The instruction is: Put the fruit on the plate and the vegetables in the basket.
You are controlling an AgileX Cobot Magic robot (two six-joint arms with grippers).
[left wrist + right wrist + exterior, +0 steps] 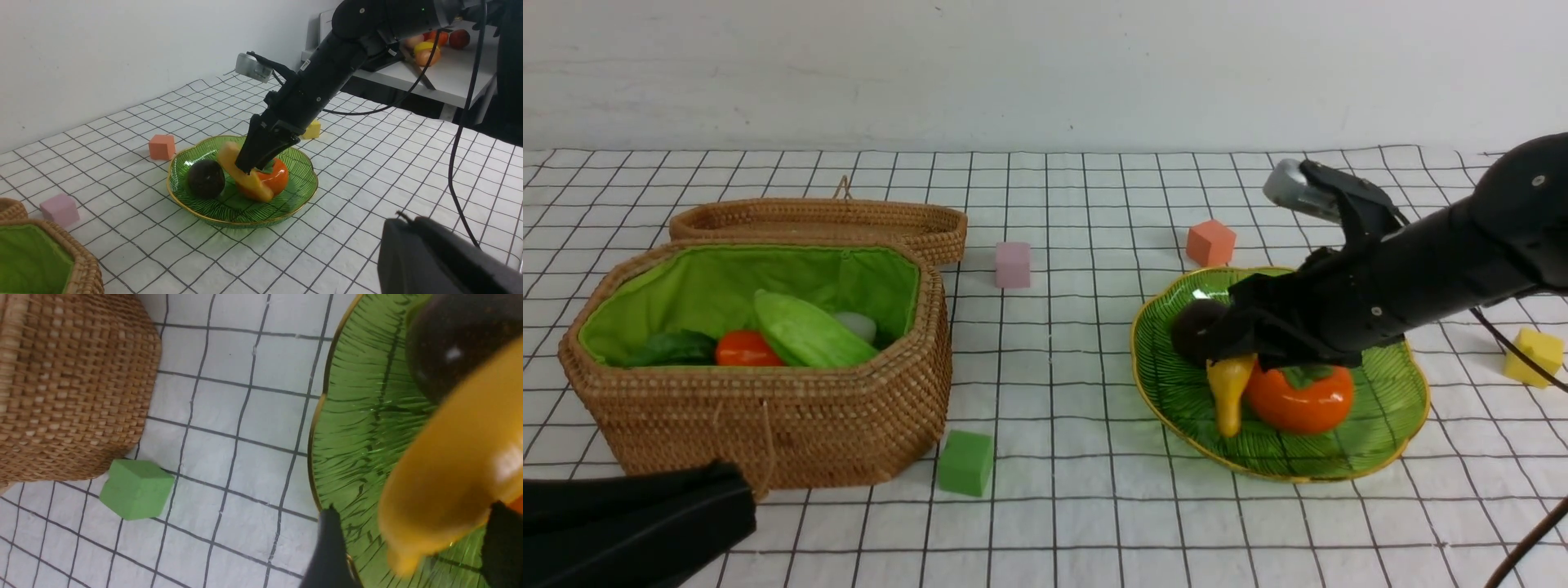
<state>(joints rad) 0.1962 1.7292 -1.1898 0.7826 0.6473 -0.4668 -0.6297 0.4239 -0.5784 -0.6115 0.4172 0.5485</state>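
The green glass plate (1160, 392) holds all three fruit: the dark mangosteen (1194, 327), the orange persimmon (1298, 400) and the yellow banana (1229, 392), which leans on the persimmon. My right gripper (1245, 347) hangs low over the plate. In the right wrist view its fingers stand wide apart around the banana (449, 457), open. The rattan basket (768, 425) at the left contains the light-green gourd (809, 331), orange carrot (745, 349) and white radish (858, 325). My left gripper (739, 498) rests shut at the table's near left, holding nothing.
The flat woven lid (825, 224) lies behind the basket. Foam cubes are scattered about: pink (1013, 264), orange (1210, 242), green (965, 462) by the basket's front corner, yellow (1535, 355) right of the plate. A cable (1527, 539) trails at the right.
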